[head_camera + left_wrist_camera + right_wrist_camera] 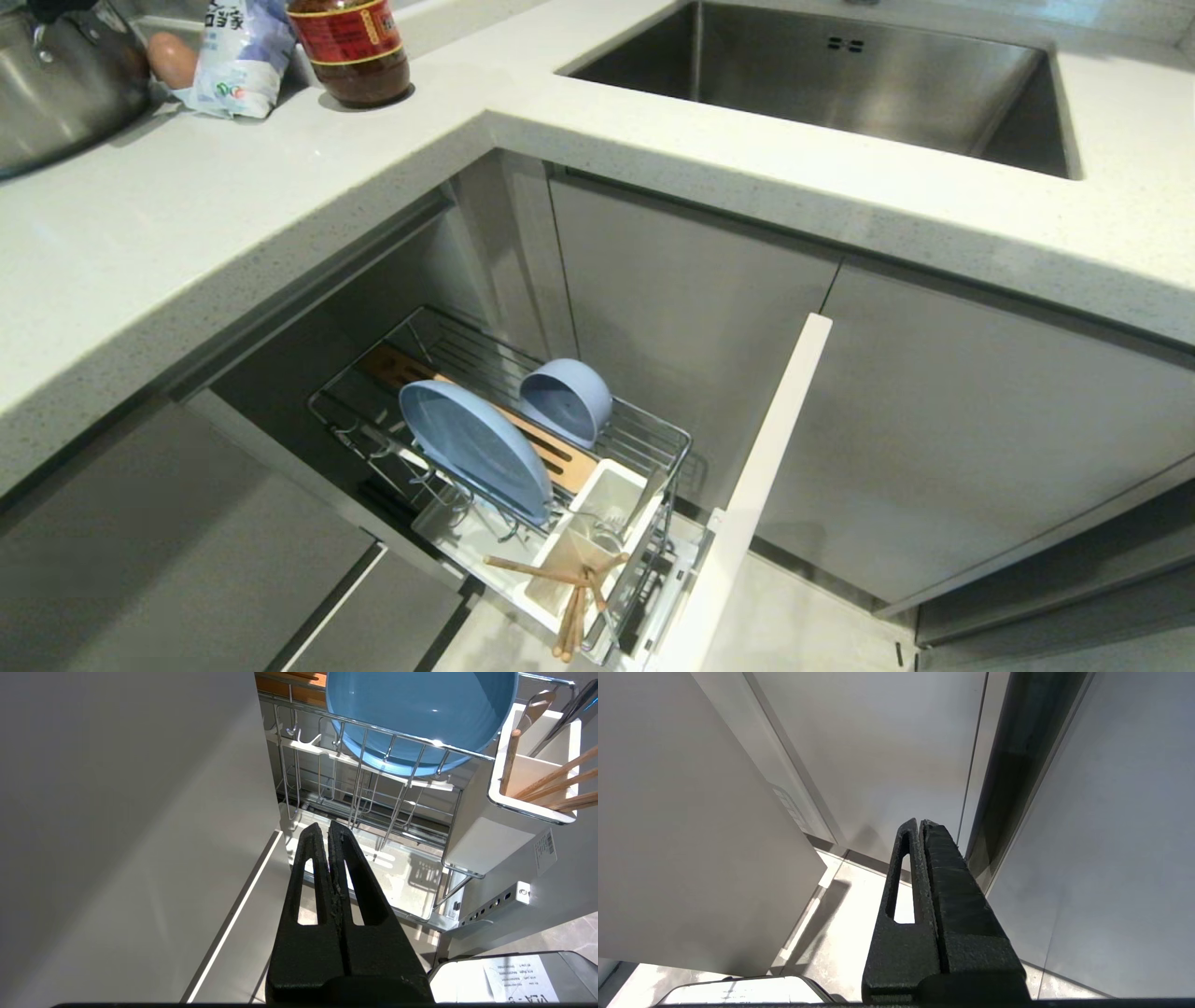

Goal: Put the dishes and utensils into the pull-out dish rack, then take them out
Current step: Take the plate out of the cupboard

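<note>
The pull-out dish rack (653,439) stood open under the counter (280,215). The blue plate (471,448) stood on its edge in the prongs, with the blue bowl (568,399) tipped just behind it. The chopsticks (569,597) leaned in the white cup (597,532). The left gripper (330,828) was closed and empty, low beside the rack. The right gripper (920,825) was closed and empty too.
</note>
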